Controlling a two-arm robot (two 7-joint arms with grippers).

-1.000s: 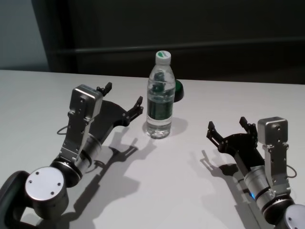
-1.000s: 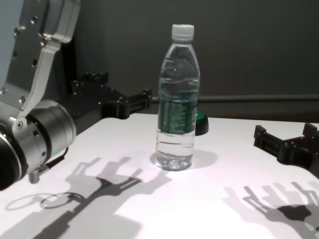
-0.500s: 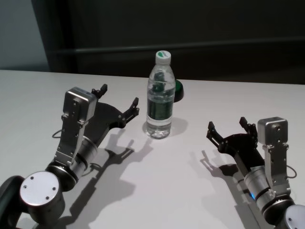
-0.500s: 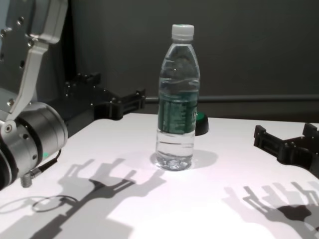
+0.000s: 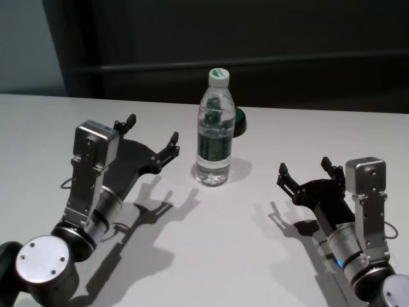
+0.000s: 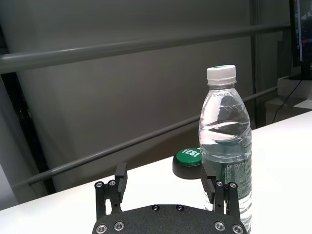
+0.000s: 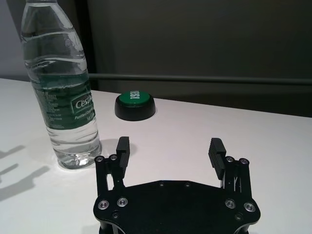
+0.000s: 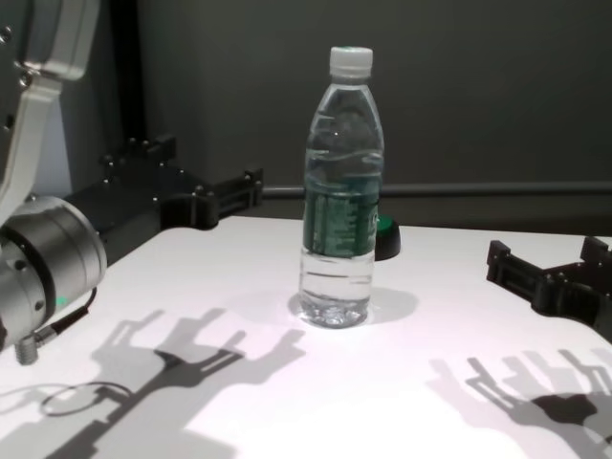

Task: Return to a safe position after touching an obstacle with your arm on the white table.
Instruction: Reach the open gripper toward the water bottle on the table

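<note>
The obstacle, a tall clear water bottle with a white cap and a dark green label, stands upright near the middle of the white table. It also shows in the chest view and in both wrist views. My left gripper is open and empty, just left of the bottle with a clear gap, and it shows in the chest view and in its own wrist view. My right gripper is open and empty, low over the table to the bottle's right.
A low black round button with a green top sits just behind the bottle on its right, near the table's far edge. A dark wall with a horizontal rail stands behind the table.
My left arm has drawn back and to the left, widening the gap between its open gripper and the bottle. The bottle stays upright in place. The right arm has not moved.
</note>
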